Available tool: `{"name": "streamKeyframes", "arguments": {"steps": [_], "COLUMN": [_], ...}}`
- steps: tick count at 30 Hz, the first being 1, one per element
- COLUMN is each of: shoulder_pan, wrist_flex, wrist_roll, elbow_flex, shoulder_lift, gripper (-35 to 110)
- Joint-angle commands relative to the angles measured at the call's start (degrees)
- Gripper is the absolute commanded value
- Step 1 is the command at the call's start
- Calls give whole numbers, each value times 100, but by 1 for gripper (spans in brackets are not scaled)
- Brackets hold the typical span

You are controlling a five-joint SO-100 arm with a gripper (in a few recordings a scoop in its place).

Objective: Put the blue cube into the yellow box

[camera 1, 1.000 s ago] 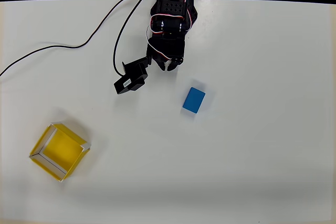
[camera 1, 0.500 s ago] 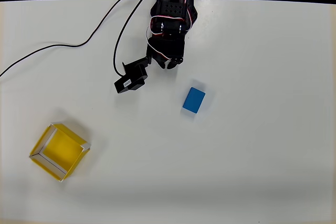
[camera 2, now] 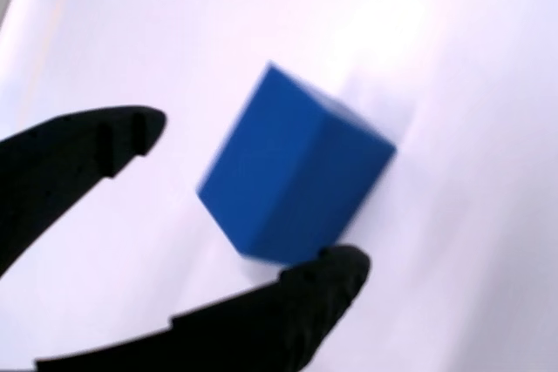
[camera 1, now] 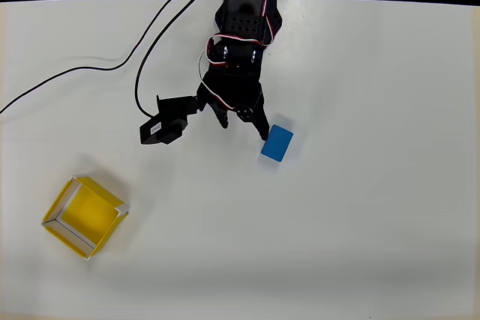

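Cube (camera 2: 292, 176), plain smooth bright blue faces

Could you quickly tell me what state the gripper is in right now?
Gripper: open, holding nothing; one finger sits at the blue cube on the table.

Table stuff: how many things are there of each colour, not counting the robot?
Blue: 1, the blue cube, lying on the table just ahead of the open gripper.
Yellow: 1, the yellow box, empty, at the lower left in the overhead view.
Black: 1, the cable.
Total: 3
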Motion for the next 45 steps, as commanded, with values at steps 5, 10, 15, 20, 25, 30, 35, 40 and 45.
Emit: {"name": "streamKeyframes", "arguments": {"steps": [5,10,15,20,25,30,35,40,45], "shoulder_pan": [-272,-369,-431,-554,-668,-809,-896,-949,-1081], "wrist_flex": [905,1274,1362,1477,1547,1617,1661,1521,1459], "wrist_roll": [1063,1318,1116,958,896,853,861,870,896], "elbow_flex": [-2522,-3023,-3270,-3621,-3850,-3823,-3727,-3665,-3665], "shoulder_lift": [-1503,-2320,-3006,-3647,-4122,-4412,-4562,-4808,-5089], "gripper": [42,48,54,56,55,53,52,53,52]}}
